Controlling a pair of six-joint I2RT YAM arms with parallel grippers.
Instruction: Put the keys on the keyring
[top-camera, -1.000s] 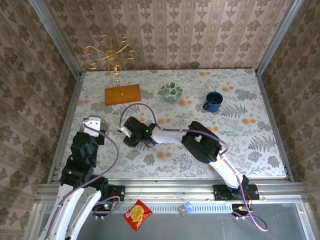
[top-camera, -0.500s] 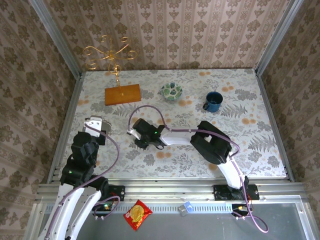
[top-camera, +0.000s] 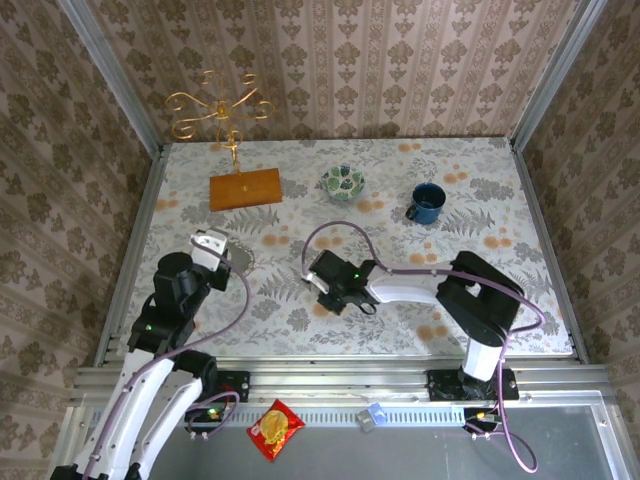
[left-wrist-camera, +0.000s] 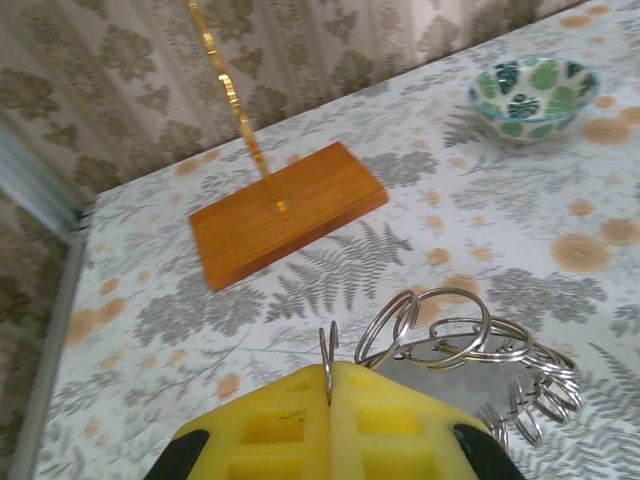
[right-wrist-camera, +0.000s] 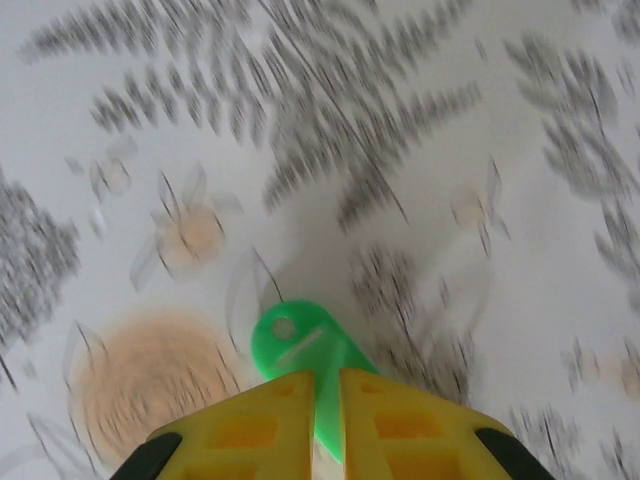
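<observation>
In the left wrist view my left gripper (left-wrist-camera: 329, 378) is shut, its yellow fingers pinching a thin metal ring of the keyring (left-wrist-camera: 462, 332). Several linked silver loops hang just right of the pads. From above, the left gripper (top-camera: 222, 251) holds the keyring (top-camera: 244, 259), a thin oval plate, over the table's left. My right gripper (right-wrist-camera: 327, 392) is shut on a key (right-wrist-camera: 297, 340); its bright green head with a small hole sticks out past the fingertips, and the view is blurred. From above, the right gripper (top-camera: 316, 284) hovers mid-table. The other key is out of view.
A gold wire stand (top-camera: 222, 106) rises from a wooden block (top-camera: 245, 188) at the back left. A patterned green bowl (top-camera: 343, 182) and a blue mug (top-camera: 427, 203) stand at the back. A snack packet (top-camera: 275, 429) lies off the table by the arm bases.
The right arm has swept to the right, away from the left gripper, carrying the green key. The left gripper has shifted right with the keyring.
</observation>
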